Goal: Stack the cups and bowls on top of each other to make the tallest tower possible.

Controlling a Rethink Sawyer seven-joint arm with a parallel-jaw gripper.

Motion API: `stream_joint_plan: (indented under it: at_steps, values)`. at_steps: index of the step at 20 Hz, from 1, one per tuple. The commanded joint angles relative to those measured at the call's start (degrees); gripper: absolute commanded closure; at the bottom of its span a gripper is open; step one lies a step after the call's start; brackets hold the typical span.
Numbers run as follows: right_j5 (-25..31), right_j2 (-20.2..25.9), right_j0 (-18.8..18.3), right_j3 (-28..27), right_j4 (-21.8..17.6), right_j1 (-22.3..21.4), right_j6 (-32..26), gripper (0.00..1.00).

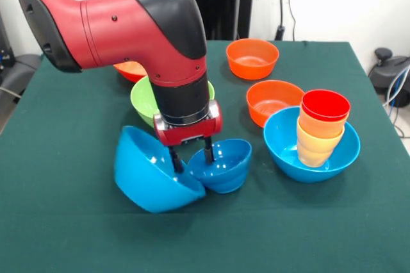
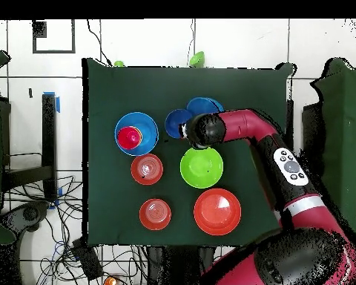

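Note:
My gripper hangs low at the table's middle, fingers apart. One finger is inside a large light-blue bowl that is tipped on its side. The other finger is inside the small dark blue bowl, which leans against it. The touching rims lie between the fingers. To the right stands the tower: a large light-blue bowl holding stacked yellow and orange cups with the red cup on top. In the overhead view the tower, both blue bowls and my wrist show; the fingers are hidden.
The green bowl sits partly hidden behind my arm; it also shows in the overhead view. Two small orange bowls stand behind the tower. A large orange bowl sits near my base. Table edges are far off.

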Motion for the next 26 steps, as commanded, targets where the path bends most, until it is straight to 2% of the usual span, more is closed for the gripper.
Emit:
stream_joint_plan:
  at_steps: [1,2,3,7,17,19,26]
  values:
    - [-3.0,1.6,1.3,-5.3,-6.7,1.3,-23.2,0.0]
    - [-3.1,1.8,1.4,-5.3,-7.3,1.0,-23.9,0.0]
    - [-2.6,2.0,1.4,-5.3,-7.7,0.9,-23.9,1.0]
    - [-3.6,2.3,0.9,-4.6,-7.4,0.8,-22.2,1.0]
    - [-3.4,2.5,1.1,-5.1,-7.5,0.6,-22.7,1.0]
    - [-1.9,2.5,1.3,-4.6,-6.7,-0.7,-22.6,1.0]
    - [8.2,2.9,2.1,-1.4,-0.5,-8.6,-21.6,1.0]
